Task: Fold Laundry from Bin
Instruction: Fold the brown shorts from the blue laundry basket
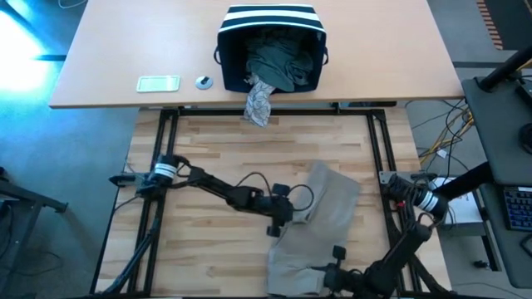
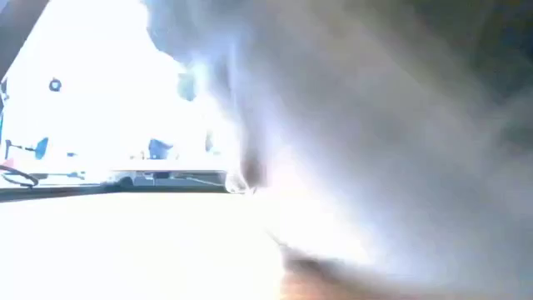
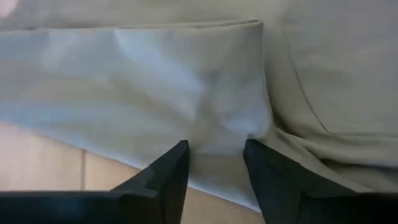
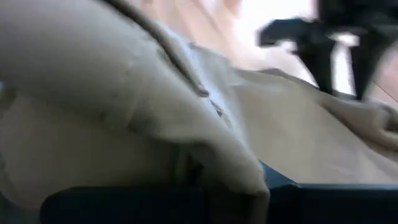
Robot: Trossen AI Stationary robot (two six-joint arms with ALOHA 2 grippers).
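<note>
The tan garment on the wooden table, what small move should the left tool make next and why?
Probably finish closing: the left tool has its fingers straddling the edge of the tan fabric garment, with a gap between them, while the right tool already grips its near edge.

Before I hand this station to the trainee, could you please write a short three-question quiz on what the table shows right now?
1. True or false: the tan garment lies on the lower wooden table, outside the bin.
2. Which piece hangs over the bin's front edge? A) the grey-white patterned garment B) a red towel C) a yellow sock
3. Fill in: the left end effector is at the ____ garment's edge, while the right end effector is at its near end.

Key: 1 true; 2 A; 3 tan.
</note>
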